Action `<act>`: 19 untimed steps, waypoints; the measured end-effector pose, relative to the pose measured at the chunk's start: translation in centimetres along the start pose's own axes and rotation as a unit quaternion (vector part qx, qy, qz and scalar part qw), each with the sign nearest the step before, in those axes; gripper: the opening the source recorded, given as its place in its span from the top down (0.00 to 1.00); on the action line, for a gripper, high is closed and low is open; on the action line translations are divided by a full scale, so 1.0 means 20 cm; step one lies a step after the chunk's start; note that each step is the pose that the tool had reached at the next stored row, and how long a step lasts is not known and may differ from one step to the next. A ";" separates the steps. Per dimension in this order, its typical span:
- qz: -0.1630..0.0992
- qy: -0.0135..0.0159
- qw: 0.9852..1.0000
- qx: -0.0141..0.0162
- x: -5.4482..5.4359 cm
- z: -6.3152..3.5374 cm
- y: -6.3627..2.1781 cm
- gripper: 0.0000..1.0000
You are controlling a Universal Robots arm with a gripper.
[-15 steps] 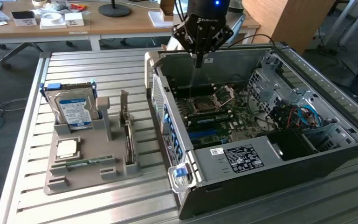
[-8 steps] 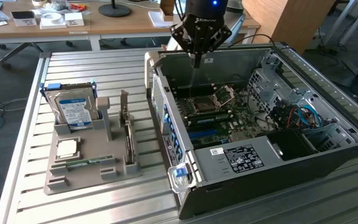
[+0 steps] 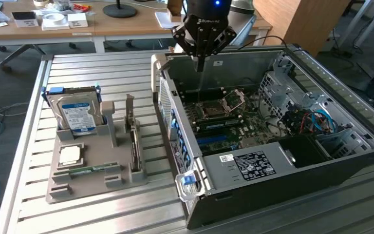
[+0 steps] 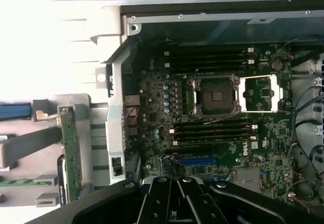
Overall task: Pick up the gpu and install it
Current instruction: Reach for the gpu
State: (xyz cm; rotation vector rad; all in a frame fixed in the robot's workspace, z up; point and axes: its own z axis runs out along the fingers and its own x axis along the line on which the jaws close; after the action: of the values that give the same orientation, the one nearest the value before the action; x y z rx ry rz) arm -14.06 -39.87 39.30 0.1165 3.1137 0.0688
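Exterior view: my black gripper hangs closed and empty over the open black computer case. The thin green-and-black gpu stands on edge in a grey plastic holder on the slatted desk.

Wrist view: the gpu looks stiff, light and fragile. I'd pinch its top board edge.

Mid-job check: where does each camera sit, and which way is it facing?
Exterior view: raised off the arm, looking down at the slatted table, gpu in its holder and open computer case; gripper shows.
Wrist view: on the wrist, looking down into the case at the motherboard; gripper shows.
Shared: gpu, case, motherboard, gripper.
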 end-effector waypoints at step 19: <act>0.000 0.000 1.000 0.000 0.21 0.000 -0.005 0.89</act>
State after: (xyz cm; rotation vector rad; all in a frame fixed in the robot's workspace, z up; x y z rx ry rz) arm -18.34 -39.64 39.19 0.1165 3.1136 0.0689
